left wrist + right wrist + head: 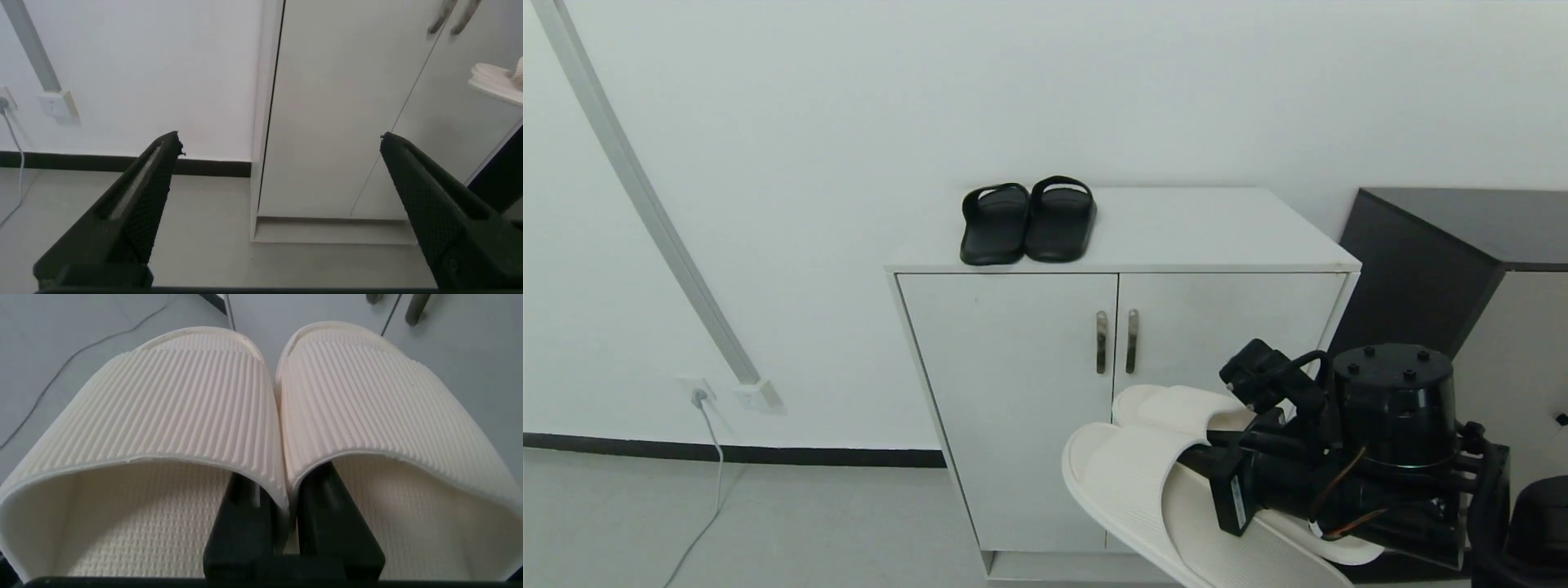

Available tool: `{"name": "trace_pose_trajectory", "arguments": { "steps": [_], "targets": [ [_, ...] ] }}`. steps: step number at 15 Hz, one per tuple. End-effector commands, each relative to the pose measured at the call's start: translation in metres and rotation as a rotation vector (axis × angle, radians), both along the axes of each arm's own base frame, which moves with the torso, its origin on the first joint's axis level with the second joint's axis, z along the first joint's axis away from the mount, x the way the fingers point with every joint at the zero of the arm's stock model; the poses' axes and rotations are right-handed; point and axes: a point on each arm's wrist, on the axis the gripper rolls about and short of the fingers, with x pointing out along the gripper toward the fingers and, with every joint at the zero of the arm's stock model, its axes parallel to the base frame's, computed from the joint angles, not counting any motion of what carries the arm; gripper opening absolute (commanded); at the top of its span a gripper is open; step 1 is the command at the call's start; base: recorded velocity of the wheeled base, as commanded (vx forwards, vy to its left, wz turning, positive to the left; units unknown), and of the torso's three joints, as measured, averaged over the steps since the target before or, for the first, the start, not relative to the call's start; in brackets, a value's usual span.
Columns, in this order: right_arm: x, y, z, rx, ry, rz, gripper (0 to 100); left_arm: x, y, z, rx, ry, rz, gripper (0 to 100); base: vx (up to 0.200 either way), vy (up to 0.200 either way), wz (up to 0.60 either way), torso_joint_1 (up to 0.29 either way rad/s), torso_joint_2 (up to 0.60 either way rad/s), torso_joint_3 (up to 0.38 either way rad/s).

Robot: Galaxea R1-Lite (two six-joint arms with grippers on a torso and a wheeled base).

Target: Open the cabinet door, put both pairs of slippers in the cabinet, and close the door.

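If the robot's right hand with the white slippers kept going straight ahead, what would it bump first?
Most likely the closed cabinet doors: the right gripper points at them, and the white slippers it holds would touch first, below the handles. Depth is hard to judge.

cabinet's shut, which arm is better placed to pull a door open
Left. The left jaws stand open and empty, facing the closed cabinet door; the right jaws are shut on the white slippers.
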Motion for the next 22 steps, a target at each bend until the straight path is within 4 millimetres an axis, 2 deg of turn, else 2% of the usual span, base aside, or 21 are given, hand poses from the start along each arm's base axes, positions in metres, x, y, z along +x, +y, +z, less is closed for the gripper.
{"name": "trace_pose_trajectory", "arguments": {
  "steps": [1,9,16,18,19,22],
  "targets": [
    [0.000,0.000,-0.001,-0.003,0.003,0.000,0,0.000,0.000,0.000,0.001,0.001,0.000,100,0.000,0.000,0.00,-0.173,0.51,0.320],
    [-0.003,0.002,-0.001,-0.005,0.000,0.007,0,0.000,0.000,0.000,0.004,0.001,-0.003,100,0.000,0.000,0.00,-0.141,0.48,0.330],
    [-0.005,0.002,-0.006,-0.010,0.005,0.011,0,0.004,0.000,0.002,0.009,0.057,-0.005,100,0.000,0.000,0.00,-0.065,0.45,0.379],
    [-0.005,0.002,-0.006,-0.001,-0.006,0.011,0,0.005,0.000,0.023,-0.011,0.043,-0.011,100,0.000,0.000,0.00,-0.005,0.24,0.229],
    [-0.005,0.002,-0.007,-0.001,-0.004,0.012,0,0.010,0.000,0.045,-0.043,0.054,-0.014,100,0.000,0.000,0.00,-0.002,0.10,0.090],
    [-0.005,0.002,-0.007,-0.001,-0.004,0.012,0,0.028,-0.003,0.063,-0.041,0.155,-0.155,100,0.000,0.000,0.00,0.001,0.02,0.017]
  ]
}}
